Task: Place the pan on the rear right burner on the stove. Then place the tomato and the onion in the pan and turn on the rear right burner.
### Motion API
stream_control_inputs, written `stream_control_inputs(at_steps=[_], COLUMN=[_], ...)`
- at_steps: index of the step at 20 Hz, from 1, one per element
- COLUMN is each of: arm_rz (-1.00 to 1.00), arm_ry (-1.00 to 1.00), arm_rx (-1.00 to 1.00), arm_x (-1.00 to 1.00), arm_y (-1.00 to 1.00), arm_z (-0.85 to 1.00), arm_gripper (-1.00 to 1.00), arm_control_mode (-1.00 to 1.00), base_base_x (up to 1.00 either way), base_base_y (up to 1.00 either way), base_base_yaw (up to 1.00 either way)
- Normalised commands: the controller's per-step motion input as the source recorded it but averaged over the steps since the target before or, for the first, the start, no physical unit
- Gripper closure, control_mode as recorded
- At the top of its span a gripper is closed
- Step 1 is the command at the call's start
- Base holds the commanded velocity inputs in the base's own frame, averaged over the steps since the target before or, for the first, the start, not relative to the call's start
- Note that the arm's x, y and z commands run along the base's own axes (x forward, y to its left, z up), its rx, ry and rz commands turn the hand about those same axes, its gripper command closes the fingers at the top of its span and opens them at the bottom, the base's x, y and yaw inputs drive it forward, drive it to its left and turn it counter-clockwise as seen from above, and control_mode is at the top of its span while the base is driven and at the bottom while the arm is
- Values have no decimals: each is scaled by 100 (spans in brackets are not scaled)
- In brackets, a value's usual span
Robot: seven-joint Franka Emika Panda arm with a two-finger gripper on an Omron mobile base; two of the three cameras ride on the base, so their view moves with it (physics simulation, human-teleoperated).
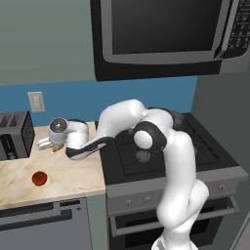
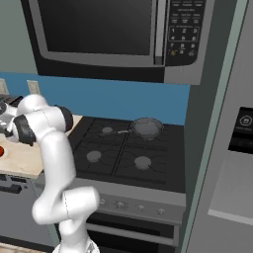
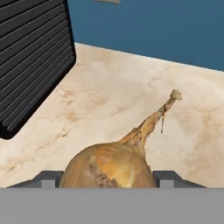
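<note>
My gripper [image 1: 49, 144] reaches left over the marble counter [image 1: 73, 171], its fingers pressed against both sides of the tan onion [image 3: 109, 164]. The onion's dry pointed tip sticks up and to the right in the hand view. A red tomato [image 1: 39, 178] lies on the counter nearer the front edge, apart from the gripper. On the black stove [image 2: 128, 148] the dark grey pan [image 2: 147, 128] sits on the back right grate, covering that burner, with its handle pointing left. Nothing lies inside the pan.
A black toaster [image 1: 14, 134] stands on the counter just left of the gripper, close ahead in the hand view [image 3: 30, 57]. A microwave [image 1: 161, 34] hangs above the stove. Knobs [image 2: 131, 206] line the silver front panel. A tall grey fridge [image 2: 232, 148] stands right of the stove.
</note>
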Motion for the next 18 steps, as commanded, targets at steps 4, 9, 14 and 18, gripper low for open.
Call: stream_control_inputs(at_steps=[4,9,14,18], arm_rz=[-9,-9,-9,-10], arm_ry=[-9,-8,-8,-6], arm_rx=[0,0,0,0], arm_x=[-12,-6,0,0], arm_y=[-41,-44,-43,-48], arm_z=[32,33,35,24], arm_gripper=[100,100,100,100], arm_control_mode=[-100,-100,-100,-100], base_base_x=[0,0,0,0], base_base_y=[0,0,0,0], base_base_yaw=[0,0,0,0])
